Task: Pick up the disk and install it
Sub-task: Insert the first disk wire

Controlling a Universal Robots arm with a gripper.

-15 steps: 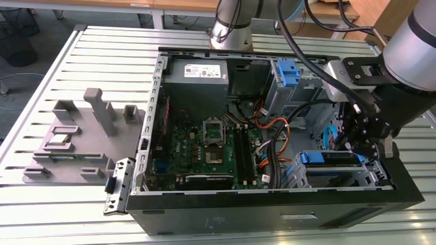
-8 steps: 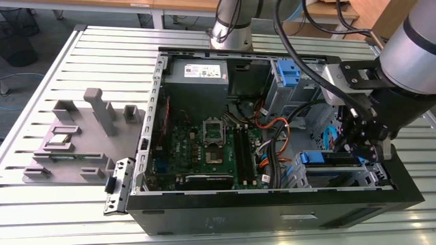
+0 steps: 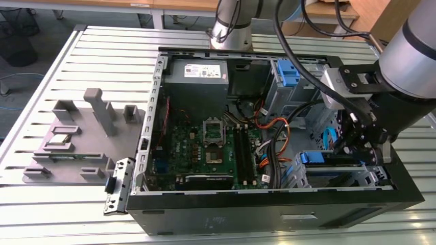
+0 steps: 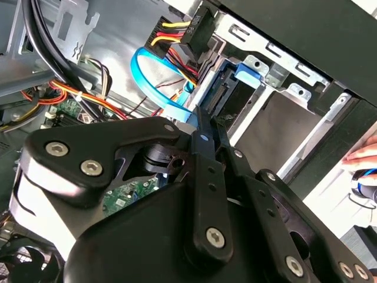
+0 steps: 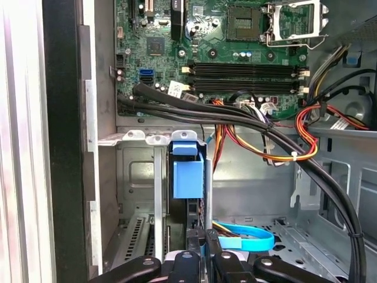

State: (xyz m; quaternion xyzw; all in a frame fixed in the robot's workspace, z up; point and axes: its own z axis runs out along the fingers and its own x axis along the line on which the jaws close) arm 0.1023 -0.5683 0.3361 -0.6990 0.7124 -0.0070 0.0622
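The disk (image 5: 187, 171) stands on edge in a slot of the metal drive cage (image 5: 138, 177) at the case's front corner; its blue bracket faces me. In the second wrist view the disk (image 4: 227, 94) sits in the cage with a blue tab at its far end. My gripper (image 5: 204, 247) is shut, its two fingers pressed side by side, with the tips right at the disk's near end. In the exterior view the gripper (image 3: 354, 148) reaches down into the case just above the disk's blue bracket (image 3: 320, 158).
The open computer case (image 3: 272, 199) lies on a slatted table. Black cable bundles (image 5: 235, 121), orange and red wires and a blue flat cable (image 5: 247, 239) run close to the cage. A grey power-supply box (image 3: 197, 76) sits at the back. A grey fixture (image 3: 68, 148) lies at the exterior view's left.
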